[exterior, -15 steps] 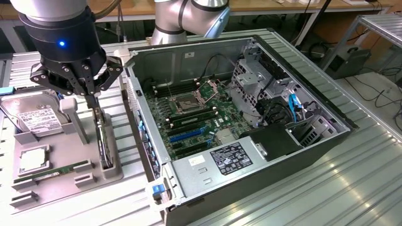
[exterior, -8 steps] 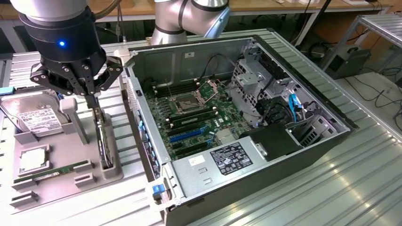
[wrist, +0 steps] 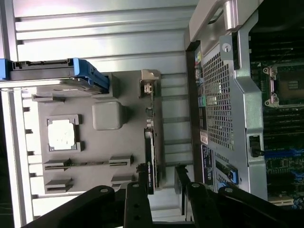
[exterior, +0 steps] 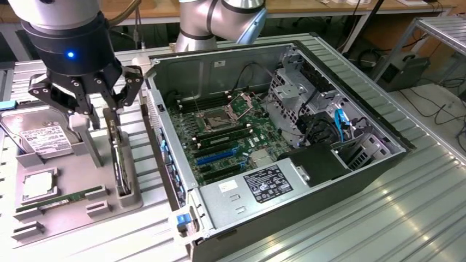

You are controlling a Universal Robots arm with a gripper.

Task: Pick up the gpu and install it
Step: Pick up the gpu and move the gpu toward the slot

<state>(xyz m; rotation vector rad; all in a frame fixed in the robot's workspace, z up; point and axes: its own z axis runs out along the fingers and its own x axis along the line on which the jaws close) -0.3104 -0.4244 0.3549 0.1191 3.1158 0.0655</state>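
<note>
I see a big metal table [exterior: 407, 218] with ridges. An open computer case [exterior: 233, 202] lies on its side in the middle of the tabletop, and I can look down at its green board [exterior: 226, 136].

A gray holder [exterior: 65, 210] [wrist: 95, 147] sits just beside the case, by the tabletop edge at the exterior view's left.

My gripper [exterior: 100, 108] [wrist: 160, 185] hangs over the holder's edge that is nearest the case. Its fingers are partly open and grasp nothing.

A silver hard drive [exterior: 40, 136] with a white label leans at the holder's far corner, away from the case.

The gpu [exterior: 117, 158] [wrist: 149, 166] stands up on its thin edge in a slot along the holder's edge nearest the case. It is not in the case. In the wrist view one end of the card lies between my two black fingers [wrist: 137, 194], closer to one than the other. I think they are not touching it, but the view is too dark there to be sure.

A small square chip [exterior: 38, 185] [wrist: 61, 133] lies flat in a pocket near the holder's middle. A long thin green stick [exterior: 62, 199] lies near the holder's front edge.
</note>
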